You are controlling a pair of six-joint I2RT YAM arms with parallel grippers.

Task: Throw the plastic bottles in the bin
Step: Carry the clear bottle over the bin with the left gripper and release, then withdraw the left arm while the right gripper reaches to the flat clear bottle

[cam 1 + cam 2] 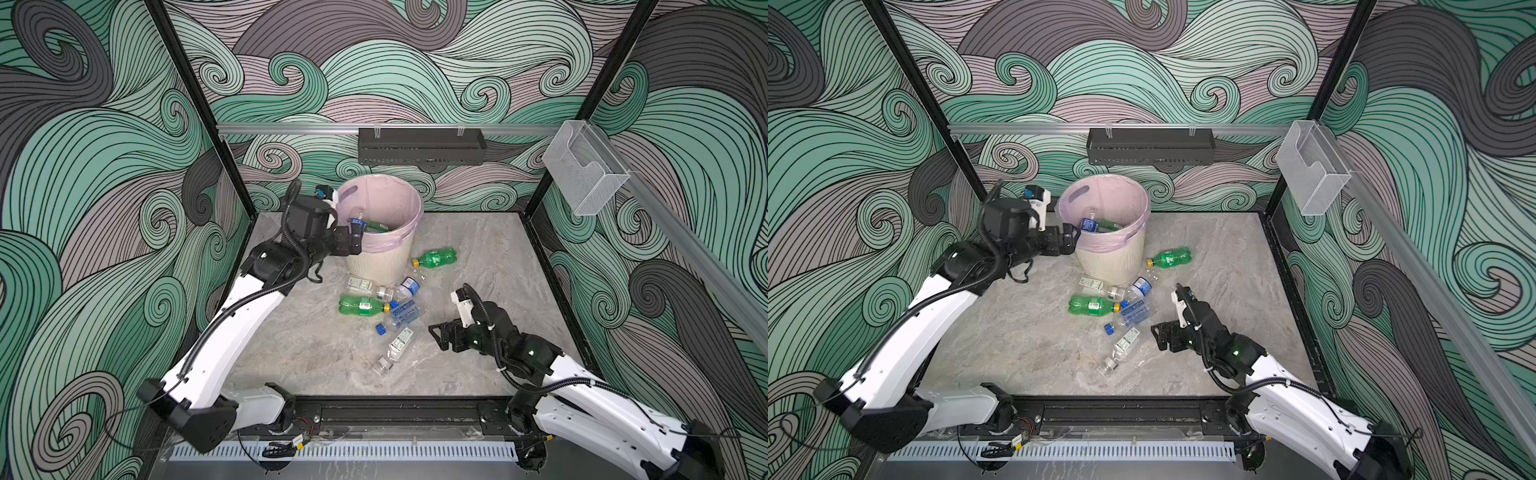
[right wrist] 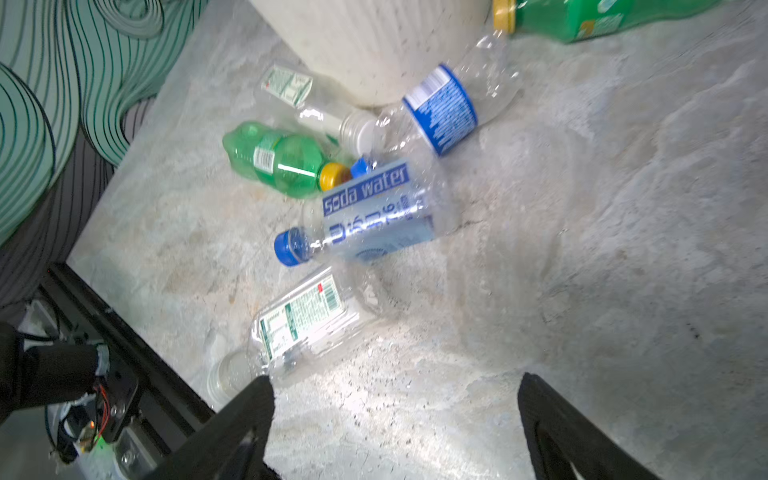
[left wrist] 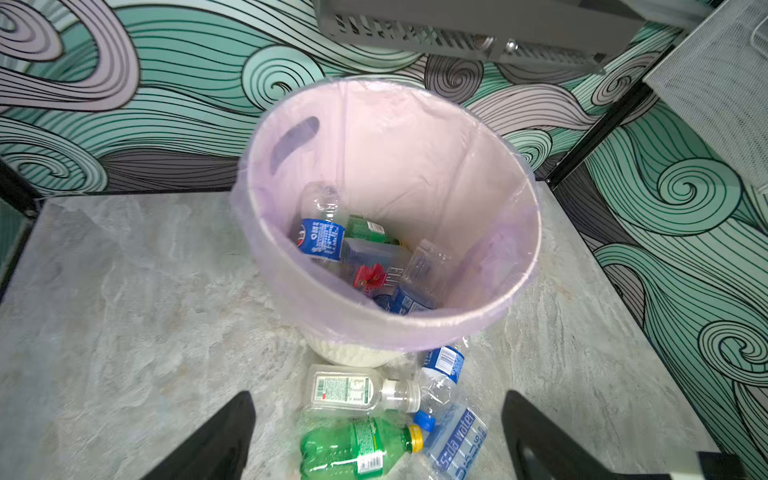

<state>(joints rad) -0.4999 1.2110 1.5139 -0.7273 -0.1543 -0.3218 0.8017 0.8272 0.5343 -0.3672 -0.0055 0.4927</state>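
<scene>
Left claw (image 1: pixel 356 237) hung spread and empty at the bin (image 1: pixel 382 262) rim. Several bottles (image 3: pixel 322 239) lay inside, loose bottles (image 1: pixel 363 305) on the surface (image 1: pixel 478 249) before it. Right claw (image 1: pixel 436 336), also spread, hovered beside them.

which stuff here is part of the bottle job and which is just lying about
Job:
bin
bottles in it
green bottle by the bin
green bottle in the pile
soda water bottle
blue-label bottle
white-label bottle by the bin
white-label bottle at the front

Just lying about:
black tray
clear box
</scene>
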